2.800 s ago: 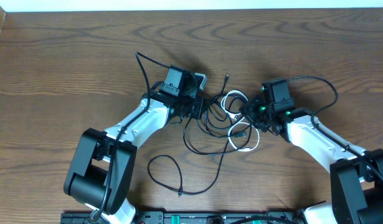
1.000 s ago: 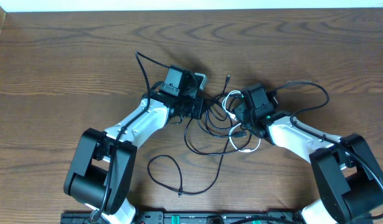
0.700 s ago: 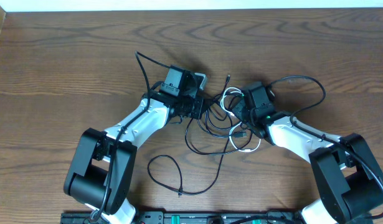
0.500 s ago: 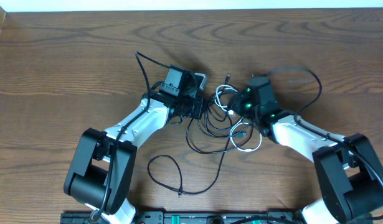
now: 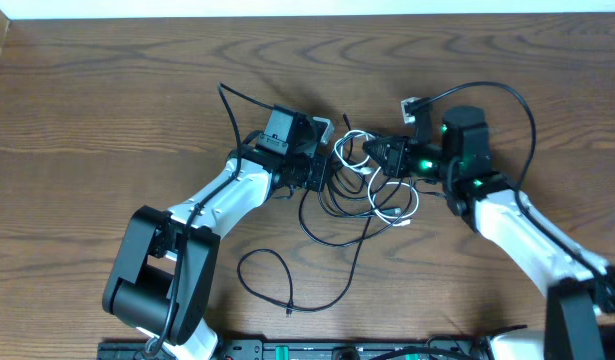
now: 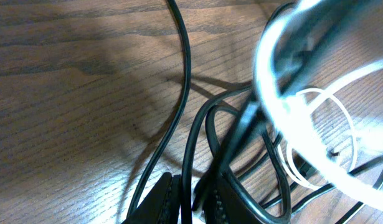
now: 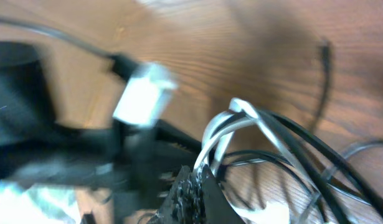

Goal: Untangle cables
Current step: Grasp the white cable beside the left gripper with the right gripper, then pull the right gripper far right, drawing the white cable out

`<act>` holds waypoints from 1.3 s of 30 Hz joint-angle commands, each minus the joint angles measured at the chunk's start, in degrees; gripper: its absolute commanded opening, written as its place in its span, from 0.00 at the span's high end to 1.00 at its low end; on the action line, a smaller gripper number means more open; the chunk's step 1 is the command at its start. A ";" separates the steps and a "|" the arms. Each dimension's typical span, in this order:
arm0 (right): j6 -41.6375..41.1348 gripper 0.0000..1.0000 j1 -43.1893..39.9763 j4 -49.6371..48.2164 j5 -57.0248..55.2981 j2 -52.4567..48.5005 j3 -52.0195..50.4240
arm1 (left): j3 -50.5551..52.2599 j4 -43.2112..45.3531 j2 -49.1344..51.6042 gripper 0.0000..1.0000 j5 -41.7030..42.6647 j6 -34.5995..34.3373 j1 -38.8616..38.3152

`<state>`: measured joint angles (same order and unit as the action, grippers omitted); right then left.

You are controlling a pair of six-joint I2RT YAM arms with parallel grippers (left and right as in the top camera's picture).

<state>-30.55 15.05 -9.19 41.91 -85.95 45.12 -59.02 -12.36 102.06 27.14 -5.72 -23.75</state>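
Cables (image 5: 359, 198) lie knotted on the table (image 5: 107, 100); left fingers (image 6: 157, 199) pinch a black cable (image 6: 190, 149), right fingers (image 7: 191, 193) clamp the white cable (image 7: 219, 140); separation has barely begun.

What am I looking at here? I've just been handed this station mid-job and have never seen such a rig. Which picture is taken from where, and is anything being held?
The wide picture is taken from above a wooden table. It shows two robot arms reaching in from the bottom edge: the left arm and the right arm.

The other two pictures come from small cameras on each wrist, looking past that arm's own fingers, so they are very close up and partly blurred.

On the table lies a tangle of thin black cables with one white cable looped through it.

The left tool is closed on a black cable. The right tool is closed on the white cable.
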 commanded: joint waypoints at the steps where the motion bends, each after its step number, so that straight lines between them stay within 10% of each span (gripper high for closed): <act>1: 4.94 0.99 -0.17 1.90 2.89 5.09 0.02 | 0.04 0.09 0.68 0.83 0.70 1.01 -0.11; 12: 11.63 0.99 -0.17 24.30 -7.10 7.28 0.02 | 0.04 -0.22 0.39 0.83 -0.15 0.98 0.07; 39: 12.35 0.99 -8.76 30.51 -5.20 43.58 0.52 | 0.04 -1.25 0.39 0.83 -3.19 -2.05 3.58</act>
<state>-17.52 7.77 20.49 37.19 -45.01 45.06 -59.02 -13.30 102.06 24.93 -7.49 -20.45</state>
